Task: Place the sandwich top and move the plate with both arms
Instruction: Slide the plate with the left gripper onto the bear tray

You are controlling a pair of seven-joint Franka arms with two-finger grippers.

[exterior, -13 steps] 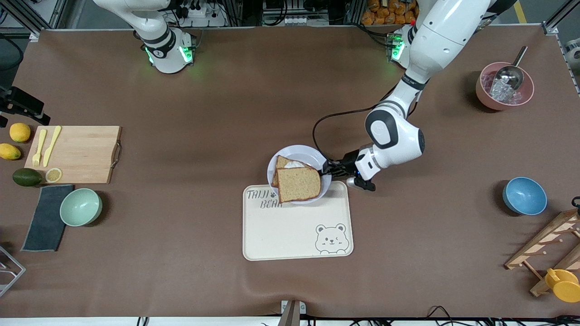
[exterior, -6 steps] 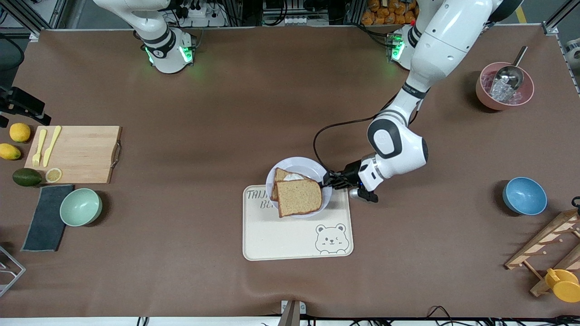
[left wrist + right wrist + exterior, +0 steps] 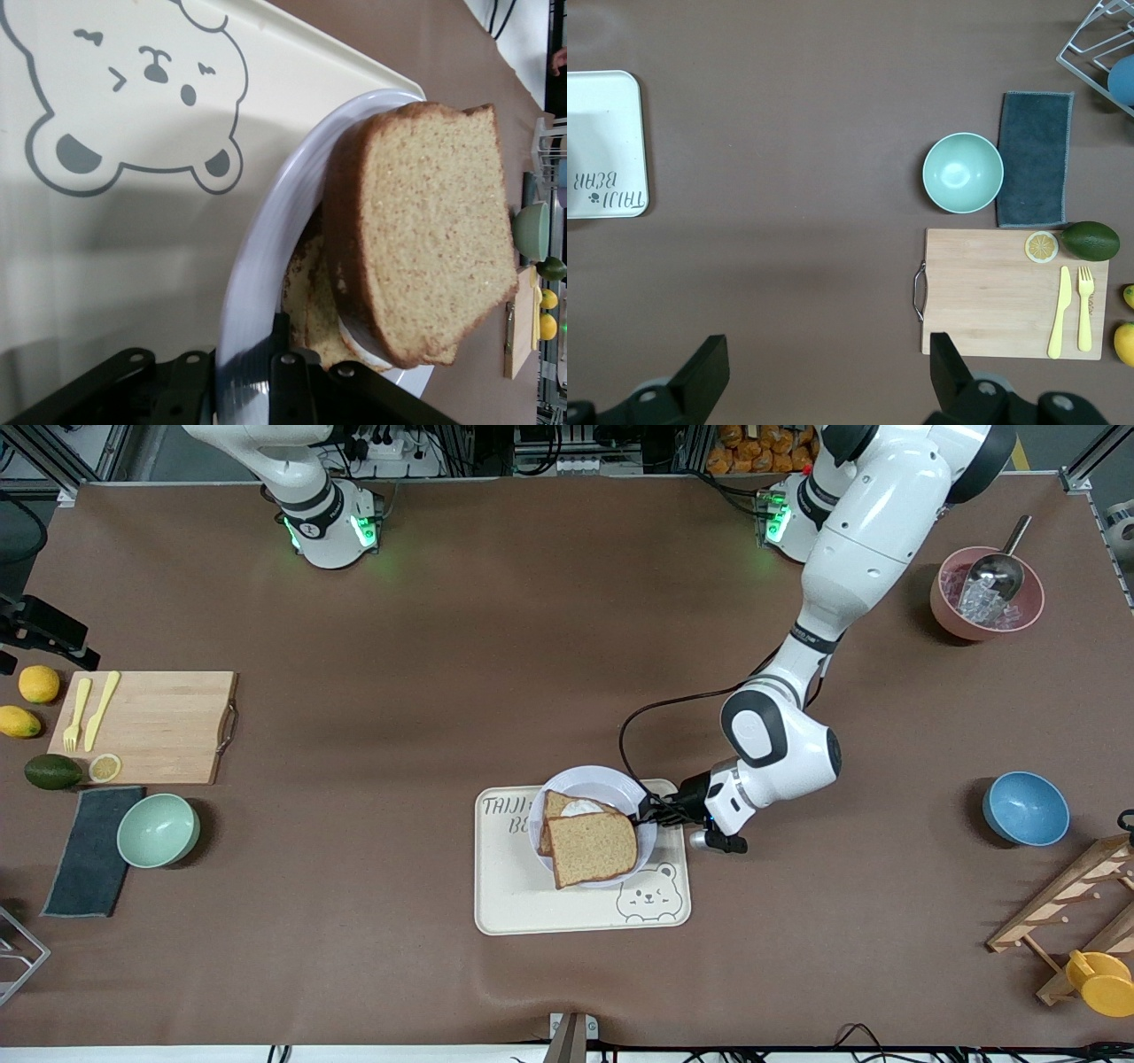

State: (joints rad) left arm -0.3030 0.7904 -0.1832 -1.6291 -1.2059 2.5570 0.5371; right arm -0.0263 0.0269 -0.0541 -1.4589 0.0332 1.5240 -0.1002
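The pale plate (image 3: 588,776) is over the cream bear tray (image 3: 532,899), at the tray's edge toward the robots. The sandwich top (image 3: 592,848), a bare brown slice, lies on an egg-bearing slice (image 3: 568,808) on the plate. My left gripper (image 3: 651,812) is shut on the plate's rim at the side toward the left arm's end. The left wrist view shows its fingers (image 3: 297,381) clamping the plate rim (image 3: 266,266), with the sandwich top (image 3: 434,230) over the lower slice (image 3: 310,297) and the tray (image 3: 89,266) below. My right gripper (image 3: 828,363) hangs open over bare mat, holding nothing.
A wooden cutting board (image 3: 159,726) with yellow cutlery, a mint bowl (image 3: 158,830) and a dark cloth (image 3: 89,850) lie toward the right arm's end. A blue bowl (image 3: 1025,808), a pink bowl with a scoop (image 3: 986,593) and a wooden rack (image 3: 1072,903) stand toward the left arm's end.
My left gripper has carried the plate with the sandwich toward the front camera, from the tray's edge to over the tray. The right arm has not moved.
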